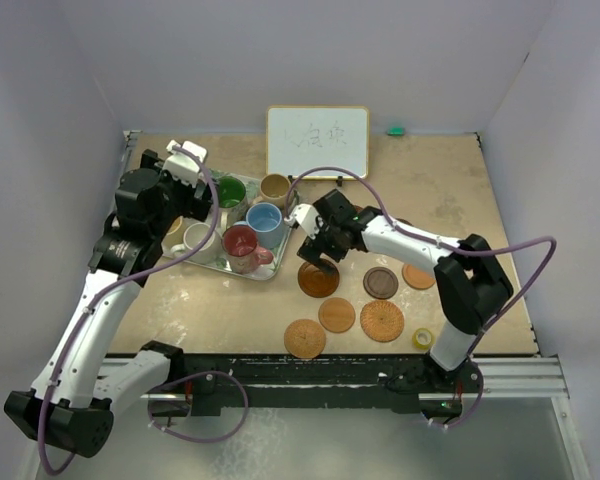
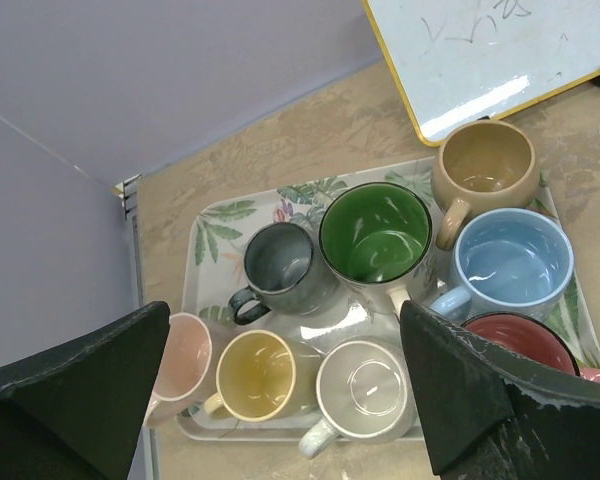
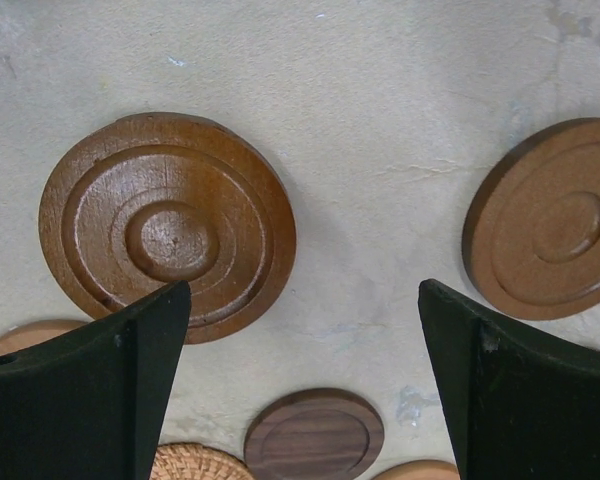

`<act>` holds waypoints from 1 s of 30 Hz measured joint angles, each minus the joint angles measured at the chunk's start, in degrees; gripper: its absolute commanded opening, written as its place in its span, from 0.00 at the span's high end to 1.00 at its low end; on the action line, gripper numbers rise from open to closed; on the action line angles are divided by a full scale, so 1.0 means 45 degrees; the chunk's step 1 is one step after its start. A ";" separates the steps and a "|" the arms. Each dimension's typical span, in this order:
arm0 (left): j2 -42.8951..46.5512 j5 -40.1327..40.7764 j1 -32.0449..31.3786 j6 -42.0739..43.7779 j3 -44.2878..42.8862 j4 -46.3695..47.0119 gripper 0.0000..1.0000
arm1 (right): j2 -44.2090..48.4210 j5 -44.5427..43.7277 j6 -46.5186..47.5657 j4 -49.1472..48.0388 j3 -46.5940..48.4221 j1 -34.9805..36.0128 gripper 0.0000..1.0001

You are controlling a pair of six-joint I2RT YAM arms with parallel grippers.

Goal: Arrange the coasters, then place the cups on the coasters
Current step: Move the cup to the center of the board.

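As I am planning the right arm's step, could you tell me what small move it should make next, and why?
Probably shift the right gripper sideways over the ringed brown coaster and lower it: its jaws stand open and empty above bare table, with that coaster just off centre.

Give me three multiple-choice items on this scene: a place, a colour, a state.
1. Where do the handled ceramic mugs stand? A shelf; B leaf-patterned tray; C sink.
2. Colour of the mug nearest the yellow-framed whiteboard? A red; B tan; C grey.
3. The right gripper is: A open above round brown wooden coasters; B shut on a coaster; C shut on a mug.
Key: 1 B, the left wrist view shows them on the tray. 2 B, the tan mug sits beside the board. 3 A, its fingers stand apart, empty.
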State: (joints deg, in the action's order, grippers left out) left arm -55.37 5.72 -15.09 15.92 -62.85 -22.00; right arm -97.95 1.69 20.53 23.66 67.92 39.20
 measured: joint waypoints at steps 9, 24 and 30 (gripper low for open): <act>0.0432 -0.0330 0.0301 -0.0087 0.0335 0.0010 0.07 | -0.1064 -0.0593 0.0019 -0.0005 0.0131 0.0607 0.05; 0.0758 -0.0559 0.0437 -0.0068 0.0709 0.0005 0.06 | -0.1345 -0.1545 0.0661 0.0102 -0.0019 0.0617 0.09; 0.0928 -0.0559 0.0437 -0.0005 0.0763 0.0010 0.06 | -0.0797 -0.2195 0.1243 -0.0015 -0.0704 -0.0073 0.09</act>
State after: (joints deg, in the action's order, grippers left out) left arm -51.20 3.20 -13.13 15.90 -59.42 -21.96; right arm -101.54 -8.19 26.13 23.59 64.75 38.87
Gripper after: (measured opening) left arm 0.938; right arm 0.913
